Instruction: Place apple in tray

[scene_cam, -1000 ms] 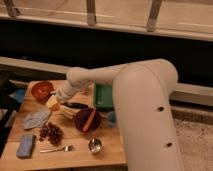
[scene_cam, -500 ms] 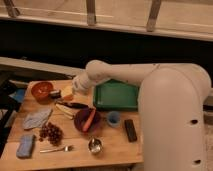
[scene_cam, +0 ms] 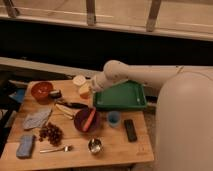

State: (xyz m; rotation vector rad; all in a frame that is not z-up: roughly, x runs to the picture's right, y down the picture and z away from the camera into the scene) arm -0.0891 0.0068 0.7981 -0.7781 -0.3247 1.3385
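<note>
- Centrally, camera view: the gripper (scene_cam: 89, 88) is hovering just beside the left wall of the tray (scene_cam: 120, 96), over the wooden table (scene_cam: 112, 149); the arm is reaching in from the right.
- The apple (scene_cam: 84, 91) is sitting at the gripper's tip, apparently carried, just outside the tray and not yet above its floor; whether the jaws are clamped on it cannot be told.
- Risk, as a judgement: a release here would be dropping the apple onto the table, where it could roll toward the purple bowl (scene_cam: 86, 120) or the carrot (scene_cam: 90, 119); a low crossing could be catching the tray's raised wall.
- Room: the tray's floor is lying bare, and the path rightward over its left wall is looking open.
- Crowded ground: the orange bowl (scene_cam: 42, 90), grapes (scene_cam: 51, 132) and blue cup (scene_cam: 114, 118) are sitting to the left and front.
</note>
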